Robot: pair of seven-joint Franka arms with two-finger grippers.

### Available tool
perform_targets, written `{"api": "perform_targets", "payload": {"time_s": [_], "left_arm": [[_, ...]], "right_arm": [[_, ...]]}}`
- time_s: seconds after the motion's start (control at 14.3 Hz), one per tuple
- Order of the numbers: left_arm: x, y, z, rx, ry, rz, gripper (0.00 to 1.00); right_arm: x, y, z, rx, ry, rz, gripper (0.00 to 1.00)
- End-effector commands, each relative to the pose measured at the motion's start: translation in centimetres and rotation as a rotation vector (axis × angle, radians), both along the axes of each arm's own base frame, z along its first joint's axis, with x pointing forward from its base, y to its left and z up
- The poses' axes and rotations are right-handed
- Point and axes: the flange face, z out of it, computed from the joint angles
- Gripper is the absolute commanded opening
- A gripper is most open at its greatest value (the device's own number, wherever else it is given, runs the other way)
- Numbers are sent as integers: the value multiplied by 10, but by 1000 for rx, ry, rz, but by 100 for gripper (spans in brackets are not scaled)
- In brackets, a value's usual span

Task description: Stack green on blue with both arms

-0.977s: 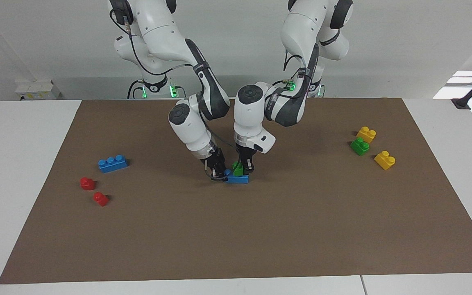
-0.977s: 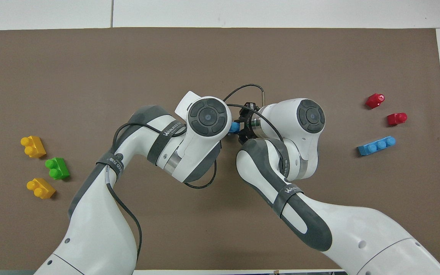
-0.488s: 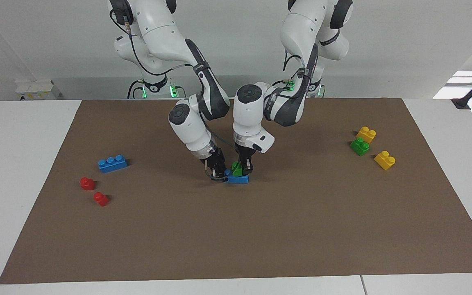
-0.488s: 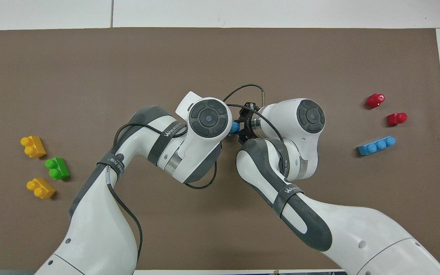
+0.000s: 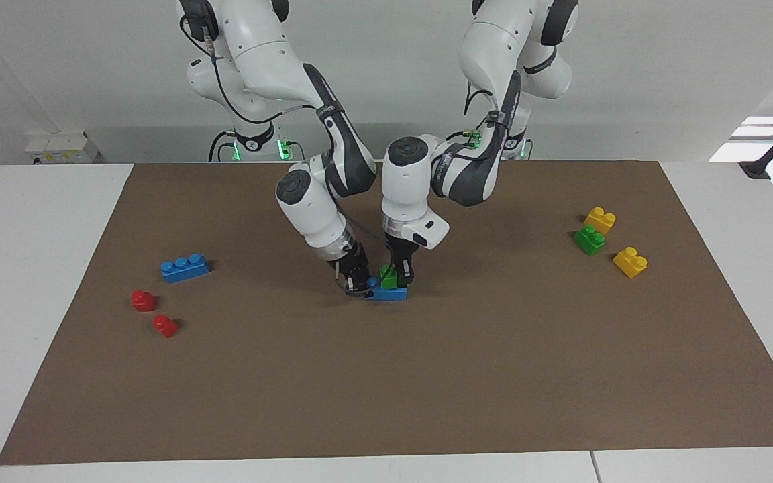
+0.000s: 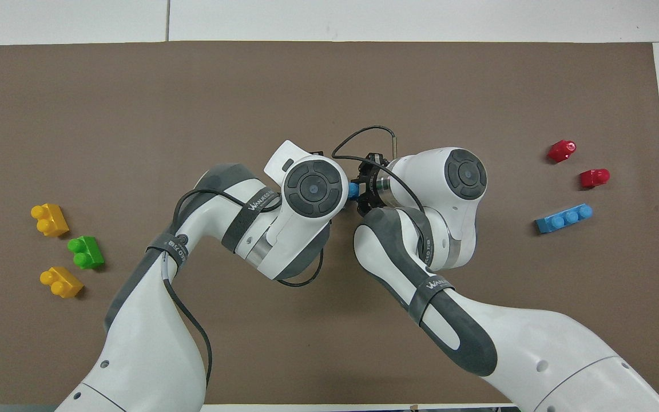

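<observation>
Pressing the green brick (image 5: 389,276) down onto the blue brick (image 5: 390,293) is the step I am working through, at the middle of the brown mat (image 5: 427,376). I am holding the left gripper (image 5: 400,274) closed on the green brick from above, and the brick is sitting on the blue one toward the left arm's end of it. I am bracing the other end of the blue brick with the right gripper (image 5: 357,282), which is coming in at a slant; its fingers appear to be clamped on that end. From overhead, both wrists are covering the stack and only a sliver of blue (image 6: 353,189) is showing between them.

I am judging the stack as nearly seated. Next I would be pushing straight down a touch more, then opening the left fingers and lifting clear vertically so the studs do not get dragged loose.

Spare bricks are lying well apart: another blue one (image 5: 185,267) near two red pieces (image 5: 154,312), and a second green one (image 5: 589,239) between two yellow bricks (image 5: 614,241).
</observation>
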Motion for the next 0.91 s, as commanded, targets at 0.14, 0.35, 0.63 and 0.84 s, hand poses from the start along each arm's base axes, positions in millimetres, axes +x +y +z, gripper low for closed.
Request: {"api": "perform_targets", "payload": {"time_s": [0.14,0.35,0.63,0.84], "left_arm": [[-1,9,-39,15,-6,15,0],[-1,8,-39,33,-25,-15,14],[-3,6,-38,50,-24,-28,100],[-3,6,-37,54,-21,-26,100]], "right_arm": [[-3,-3,-4,9,-6,-29,0],[-2,-3,-3,9,-8,-29,0],[-1,-5,-4,9,-17,-36,0],[0,-6,-4,9,-17,-38,0]]}}
